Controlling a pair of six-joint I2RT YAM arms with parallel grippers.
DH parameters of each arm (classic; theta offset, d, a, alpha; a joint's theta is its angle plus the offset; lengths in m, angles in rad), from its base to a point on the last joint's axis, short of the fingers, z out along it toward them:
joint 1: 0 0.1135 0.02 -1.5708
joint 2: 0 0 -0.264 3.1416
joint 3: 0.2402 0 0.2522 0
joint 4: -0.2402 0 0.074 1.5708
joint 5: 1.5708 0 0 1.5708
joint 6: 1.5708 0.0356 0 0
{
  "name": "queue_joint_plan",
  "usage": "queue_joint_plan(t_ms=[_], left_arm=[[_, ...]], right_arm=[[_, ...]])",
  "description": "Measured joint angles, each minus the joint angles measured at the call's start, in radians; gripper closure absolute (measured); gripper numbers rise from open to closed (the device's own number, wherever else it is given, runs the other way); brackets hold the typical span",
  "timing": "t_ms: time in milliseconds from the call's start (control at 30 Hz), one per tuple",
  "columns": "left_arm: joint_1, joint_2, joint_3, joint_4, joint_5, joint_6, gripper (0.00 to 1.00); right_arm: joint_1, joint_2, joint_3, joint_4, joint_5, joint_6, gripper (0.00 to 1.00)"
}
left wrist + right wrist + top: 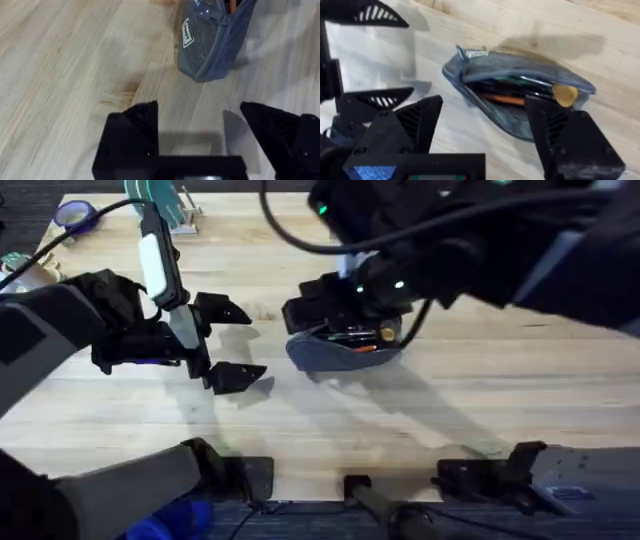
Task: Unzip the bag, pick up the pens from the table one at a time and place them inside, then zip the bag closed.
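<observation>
Blue-grey bag (335,352) lying unzipped near the middle of the wooden table (500,395), pens (512,90) visible inside; right gripper (335,315) poised directly over it, fingers spread wide and empty; left gripper (228,345) just beside the pouch, jaws likewise wide apart, clear of the fabric
</observation>
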Motion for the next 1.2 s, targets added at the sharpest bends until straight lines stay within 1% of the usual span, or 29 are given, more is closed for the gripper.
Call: queue_joint_plan(t_ms=[367, 400, 533, 667, 800, 1067, 1200], left_arm=[[0.000, 0.000, 0.000, -0.001, 0.000, 0.003, 0.007], [0.000, 0.000, 0.000, -0.009, -0.002, 0.003, 0.007], [0.000, 0.000, 0.000, -0.022, -0.005, 0.003, 0.007], [0.000, 0.000, 0.000, -0.023, -0.008, 0.003, 0.008], [0.000, 0.000, 0.000, -0.023, -0.008, 0.003, 0.007], [0.000, 0.000, 0.000, -0.023, -0.008, 0.003, 0.007], [0.000, 0.000, 0.000, -0.023, -0.008, 0.003, 0.007]], right_arm=[[0.078, 0.068, 0.000, 0.113, 0.087, 0.089, 0.011], [0.091, 0.093, 0.000, 0.123, 0.098, 0.112, 0.020], [0.111, 0.133, 0.003, 0.117, 0.130, 0.126, 0.024], [0.133, 0.180, 0.035, 0.112, 0.158, 0.127, 0.023], [0.143, 0.200, 0.052, 0.113, 0.173, 0.127, 0.024], [0.144, 0.203, 0.054, 0.127, 0.179, 0.127, 0.034], [0.145, 0.203, 0.075, 0.126, 0.179, 0.125, 0.035]])
